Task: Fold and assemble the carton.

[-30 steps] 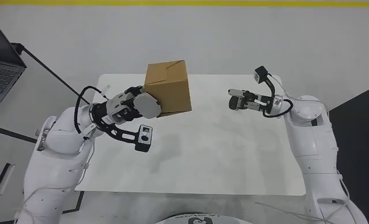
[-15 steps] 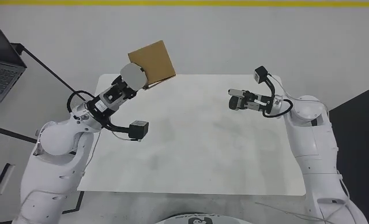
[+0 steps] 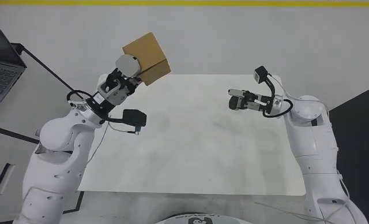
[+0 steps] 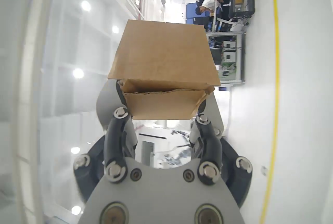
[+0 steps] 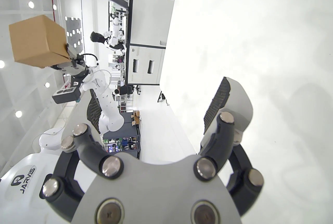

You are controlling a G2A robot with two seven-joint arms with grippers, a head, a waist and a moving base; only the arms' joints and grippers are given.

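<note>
A brown cardboard carton [image 3: 146,58] is held in the air above the far left corner of the white table [image 3: 196,143]. My left gripper [image 3: 134,74] is shut on the carton's lower edge. In the left wrist view the carton [image 4: 162,71] sits between the two fingers [image 4: 118,115], with a folded flap facing the camera. The right wrist view shows the same carton [image 5: 36,41] far off, lifted and tilted. My right gripper [image 3: 231,100] hangs open over the table's right side, well apart from the carton, and nothing lies between its pads [image 5: 217,102].
A laptop [image 3: 8,65] stands on a stand off the table's left edge. A yellow floor line [image 3: 184,2] runs behind the table. The table top bears nothing else.
The left arm has swung the carton back and to the left, and turned it. The right arm has kept still.
</note>
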